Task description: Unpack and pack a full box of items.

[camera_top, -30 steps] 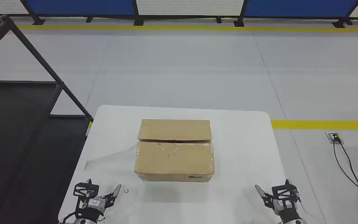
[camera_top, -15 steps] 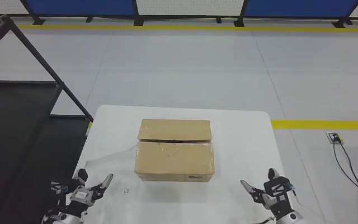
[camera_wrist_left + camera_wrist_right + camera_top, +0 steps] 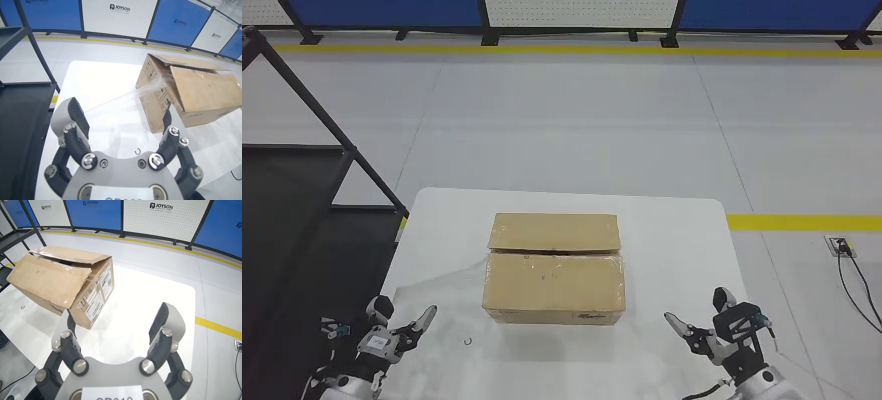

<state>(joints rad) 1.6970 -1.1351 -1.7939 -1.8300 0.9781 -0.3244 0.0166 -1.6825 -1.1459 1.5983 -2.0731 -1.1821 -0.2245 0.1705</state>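
Currently, both arms are in the approach phase. Within the last second the left gripper [image 3: 121,108] has moved mainly upward, with only a slight shift across the table [image 3: 662,230]. The right gripper [image 3: 116,313] has moved forward and inward toward the box [image 3: 554,270]. The box itself has not shifted.

State of the grippers: both have their fingers spread wide, and neither carries anything.

Position of the box: it stands at the centre of the table, between the two grippers and beyond them, well apart from both. Its two long top flaps are folded over but not sealed. The near flap sits slightly raised, leaving a dark gap at the seam. A strip of clear tape [image 3: 151,85] trails from the end facing the left gripper down toward the table. The contents are hidden, so the fill level cannot be confirmed.

Judgement: unpacking has not begun, and the flaps probably must be lifted first.

A small open ring [image 3: 137,151] lies on the table just ahead of the left gripper
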